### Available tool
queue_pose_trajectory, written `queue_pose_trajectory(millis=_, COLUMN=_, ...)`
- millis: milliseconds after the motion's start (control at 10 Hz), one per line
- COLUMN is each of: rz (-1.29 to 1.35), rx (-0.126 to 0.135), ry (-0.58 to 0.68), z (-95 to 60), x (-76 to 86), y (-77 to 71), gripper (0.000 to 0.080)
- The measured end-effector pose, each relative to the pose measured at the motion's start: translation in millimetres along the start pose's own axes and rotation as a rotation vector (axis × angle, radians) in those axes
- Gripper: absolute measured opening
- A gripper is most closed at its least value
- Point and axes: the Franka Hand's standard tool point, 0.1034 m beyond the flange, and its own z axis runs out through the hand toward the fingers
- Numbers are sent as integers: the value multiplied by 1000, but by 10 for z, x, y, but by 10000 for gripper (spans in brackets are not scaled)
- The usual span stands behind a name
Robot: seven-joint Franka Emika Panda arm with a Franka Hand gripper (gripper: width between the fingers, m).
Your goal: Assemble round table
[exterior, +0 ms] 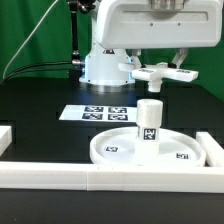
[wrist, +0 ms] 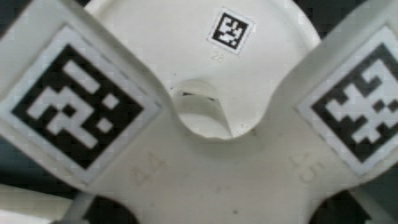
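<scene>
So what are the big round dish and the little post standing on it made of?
The large white round rimmed disc and the short white cylindrical leg standing on it both look like hard plastic, probably moulded. The signs are their even white colour, smooth faces and faint sheen.

One disc, one leg, one cross-shaped piece, one marker board

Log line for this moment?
gripper: shut on cross-shaped piece | cross-shaped piece: in air, off leg | leg: upright on disc
</scene>
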Motion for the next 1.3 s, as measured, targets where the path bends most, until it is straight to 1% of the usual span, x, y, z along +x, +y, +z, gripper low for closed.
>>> queue_pose_trajectory(millis=300, rz=-1, rx=0, ry=-4, z=25, x=-10, y=3, gripper=448)
queue_pose_trajectory(millis=400, rz=-40, rx=-1, ry=-4, z=76, x=-9, y=40, gripper=448)
queue_pose_trajectory(millis=500, rz=-52, rx=-2, ry=-4, z=88, x=12, y=66, gripper=448)
queue_pose_trajectory(millis=700, rz=-51, rx=-3, ry=-2, z=89, x=33, y=71, gripper=448)
queue_pose_trajectory(millis=900, rz=-52, rx=-4, ry=-4, z=133, x=34, y=69, gripper=448)
queue_pose_trajectory(millis=1100, rz=-56, rx=-11, ry=23, z=152, x=83, y=75, gripper=448)
queue_pose_trajectory(millis=1300, rz=-75, rx=-15, ry=28, z=214, x=99, y=80, gripper=448)
